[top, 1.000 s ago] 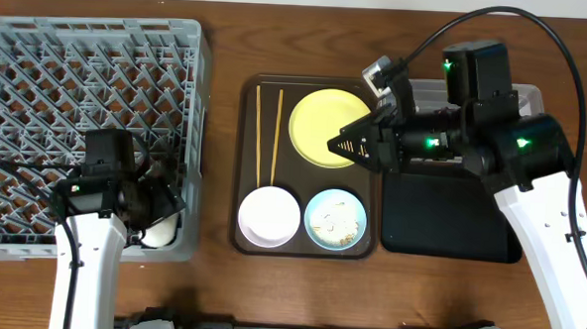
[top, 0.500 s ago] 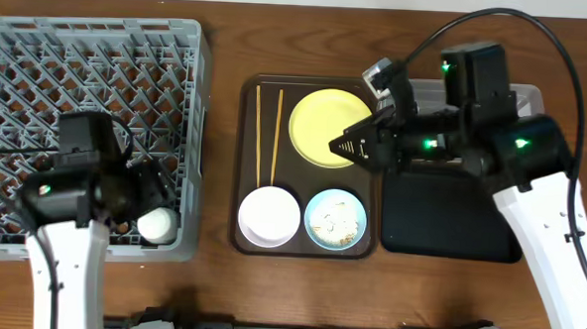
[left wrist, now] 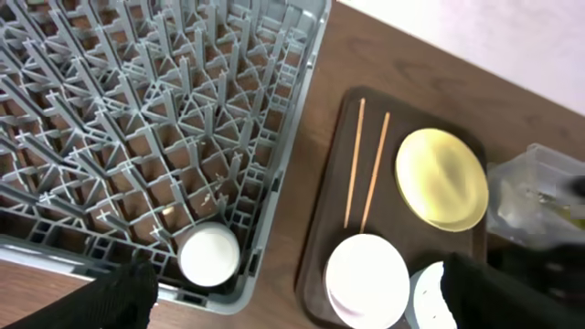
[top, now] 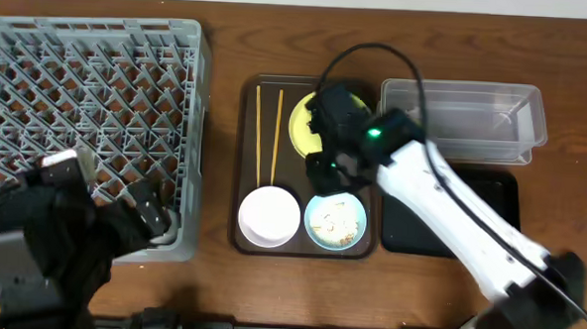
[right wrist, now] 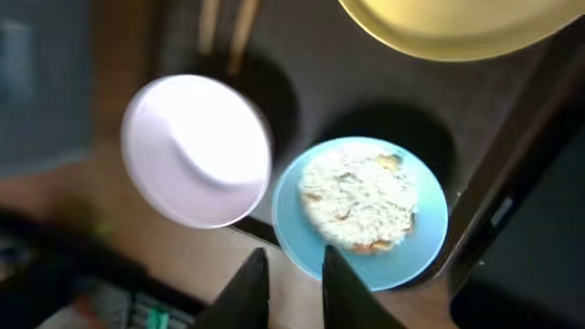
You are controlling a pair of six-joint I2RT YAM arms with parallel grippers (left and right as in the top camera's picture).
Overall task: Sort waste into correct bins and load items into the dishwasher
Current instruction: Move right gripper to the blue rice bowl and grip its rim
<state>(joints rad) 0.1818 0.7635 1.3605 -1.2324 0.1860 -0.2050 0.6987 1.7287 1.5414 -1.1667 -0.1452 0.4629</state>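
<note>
The grey dish rack [top: 88, 96] fills the left. On the brown tray lie two chopsticks [top: 267, 134], a yellow plate [top: 300, 120] partly under my right arm, a white-pinkish bowl [top: 268, 215] and a light blue bowl [top: 336, 224] holding rice crumbs [right wrist: 358, 196]. My right gripper [right wrist: 297, 292] hovers at the blue bowl's [right wrist: 366, 228] near-left rim, fingers slightly apart and empty. My left gripper [left wrist: 302, 306] is wide open and empty above the rack's [left wrist: 183, 110] front right corner. The clear tub [top: 464, 112] and black tray [top: 475, 207] sit at the right. No wrapper or tissue shows.
A round white object [left wrist: 209, 255] sits in the rack's front right corner cell. The brown serving tray [top: 246, 162] lies between the rack and the bins. My right arm crosses the black tray diagonally.
My right arm swung left and forward from above the bins to above the plate and blue bowl. My left arm drew back toward the table's front left.
</note>
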